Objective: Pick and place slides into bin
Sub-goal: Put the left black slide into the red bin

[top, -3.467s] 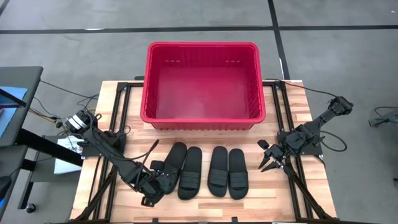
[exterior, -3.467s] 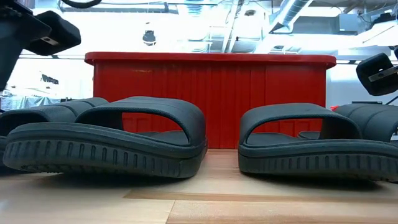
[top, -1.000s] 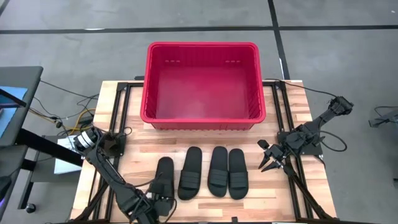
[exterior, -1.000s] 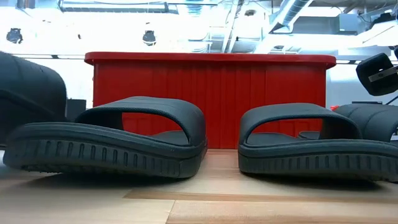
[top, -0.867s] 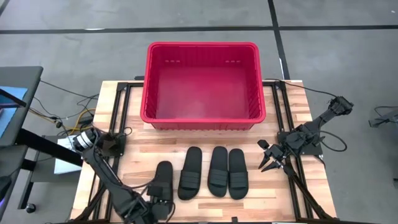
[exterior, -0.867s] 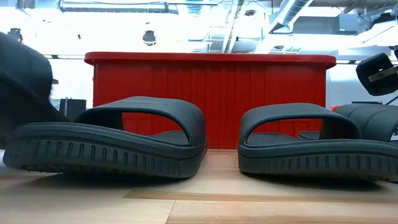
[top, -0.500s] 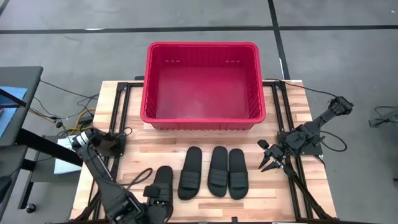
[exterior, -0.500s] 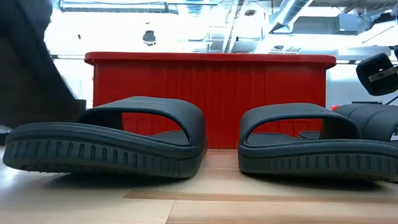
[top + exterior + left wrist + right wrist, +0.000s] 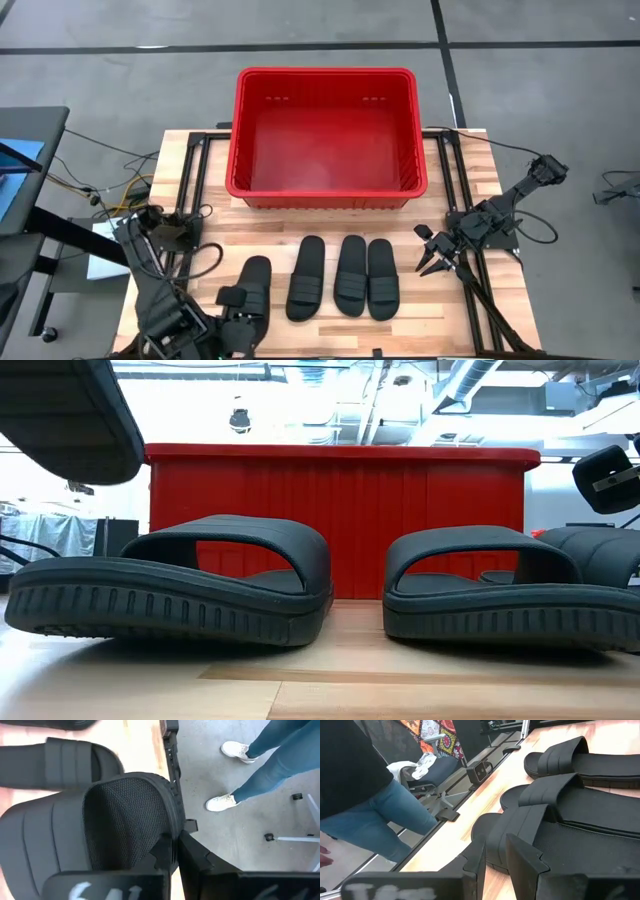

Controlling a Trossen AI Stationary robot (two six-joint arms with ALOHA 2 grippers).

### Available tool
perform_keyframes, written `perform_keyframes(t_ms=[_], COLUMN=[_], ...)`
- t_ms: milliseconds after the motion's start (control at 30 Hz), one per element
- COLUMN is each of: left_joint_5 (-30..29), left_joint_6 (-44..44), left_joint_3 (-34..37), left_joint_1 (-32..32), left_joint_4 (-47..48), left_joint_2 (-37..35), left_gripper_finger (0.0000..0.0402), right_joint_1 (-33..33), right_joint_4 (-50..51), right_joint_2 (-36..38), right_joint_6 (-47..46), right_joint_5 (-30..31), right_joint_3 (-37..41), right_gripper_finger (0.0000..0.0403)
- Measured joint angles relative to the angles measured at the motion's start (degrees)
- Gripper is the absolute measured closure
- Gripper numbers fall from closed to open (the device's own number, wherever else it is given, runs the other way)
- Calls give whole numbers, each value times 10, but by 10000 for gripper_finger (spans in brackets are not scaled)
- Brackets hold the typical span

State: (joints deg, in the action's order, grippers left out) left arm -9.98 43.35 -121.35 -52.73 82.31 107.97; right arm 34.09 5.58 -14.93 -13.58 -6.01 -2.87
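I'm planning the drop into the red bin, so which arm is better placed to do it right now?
Left. The left gripper is shut on a slide and holds it off the table, while the right gripper waits empty beside the three slides on the wood. The bin is empty.

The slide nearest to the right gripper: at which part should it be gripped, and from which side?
Probably by the wide strap, coming from the right gripper's side. The slide lies flat with the strap arching above the sole, and that side is free, while another slide lies close along the other.
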Motion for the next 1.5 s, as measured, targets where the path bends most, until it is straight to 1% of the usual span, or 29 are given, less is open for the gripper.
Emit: perform_keyframes(t_ms=[200, 333, 433, 533, 700, 833, 967, 1033, 1300, 1400, 1500], left_joint_5=[-7, -36, -71, -106, -144, -166, -200, -227, -377, -410, -430], left_joint_6=[0, -14, -25, -40, -78, -117, -165, -188, -267, -282, -294], left_joint_3=[-68, -108, -137, -135, -136, -136, -136, -136, -136, -136, -136], left_joint_1=[1, 3, 5, 10, 19, 31, 47, 56, 86, 100, 117], left_joint_4=[72, 78, 76, 76, 78, 77, 77, 77, 77, 77, 77], left_joint_2=[-1, -1, -1, -7, -13, -13, -13, -13, -20, -28, -35], left_gripper_finger=[401, 401, 401, 401, 401, 401, 401, 401, 401, 401, 401], right_joint_1=[0, 0, 0, 0, 0, 0, 0, 0, 0, 0, 0], right_joint_4=[0, 0, 0, 0, 0, 0, 0, 0, 0, 0, 0], right_joint_2=[0, 0, 0, 0, 0, 0, 0, 0, 0, 0, 0], right_joint_6=[0, 0, 0, 0, 0, 0, 0, 0, 0, 0, 0], right_joint_5=[0, 0, 0, 0, 0, 0, 0, 0, 0, 0, 0], right_joint_3=[0, 0, 0, 0, 0, 0, 0, 0, 0, 0, 0], right_gripper_finger=[337, 337, 337, 337, 337, 337, 337, 337, 337, 337, 337])
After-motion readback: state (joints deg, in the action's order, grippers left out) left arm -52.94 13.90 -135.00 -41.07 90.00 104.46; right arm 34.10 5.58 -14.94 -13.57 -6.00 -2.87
